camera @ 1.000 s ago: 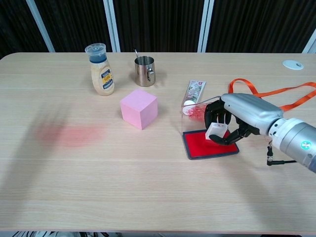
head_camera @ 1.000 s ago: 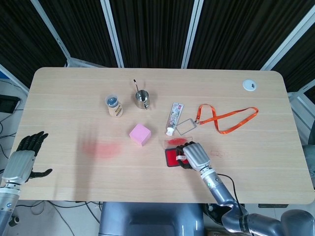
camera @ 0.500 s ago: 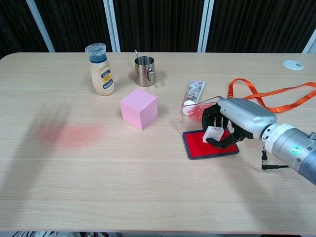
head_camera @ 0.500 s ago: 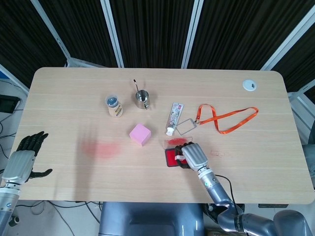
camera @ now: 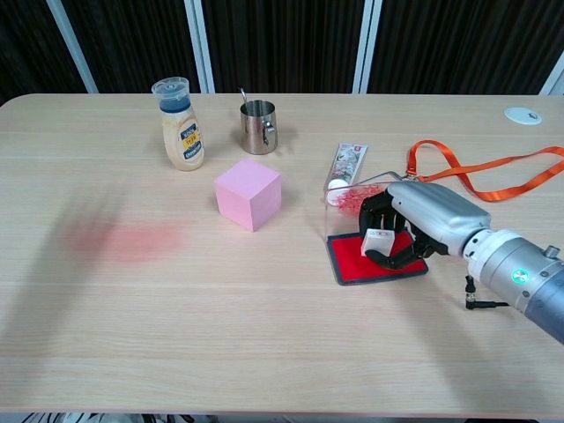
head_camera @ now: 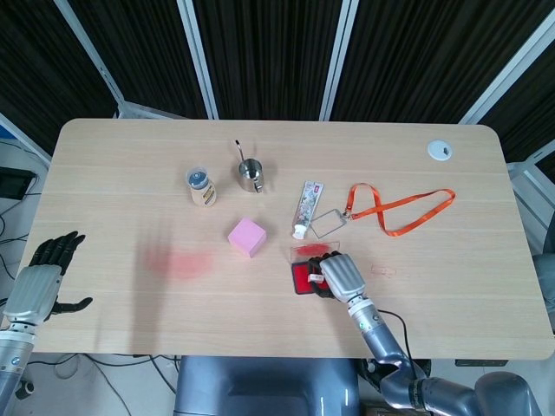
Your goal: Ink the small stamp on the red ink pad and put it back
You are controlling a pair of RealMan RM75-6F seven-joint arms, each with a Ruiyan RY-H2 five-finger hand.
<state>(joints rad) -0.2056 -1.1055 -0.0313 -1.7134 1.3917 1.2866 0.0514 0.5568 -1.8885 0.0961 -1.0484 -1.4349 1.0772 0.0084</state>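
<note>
The red ink pad (camera: 352,263) lies flat on the table just right of centre, its clear lid (camera: 348,189) standing open behind it. My right hand (camera: 414,220) grips the small white stamp (camera: 379,240) and holds it down onto the pad's red face. From the head view the right hand (head_camera: 340,273) covers most of the ink pad (head_camera: 300,277) but leaves the stamp partly in view. My left hand (head_camera: 45,276) hangs off the table's left edge, fingers spread, holding nothing.
A pink cube (camera: 248,194) stands left of the pad. A sauce bottle (camera: 179,123) and a steel cup (camera: 259,127) stand further back. A tube (camera: 345,167) and an orange lanyard (camera: 480,172) lie behind my right hand. A red smear (camera: 132,240) marks the table's left part.
My right hand has lowered, bringing the stamp from above the pad down onto its red surface. The left hand has not moved.
</note>
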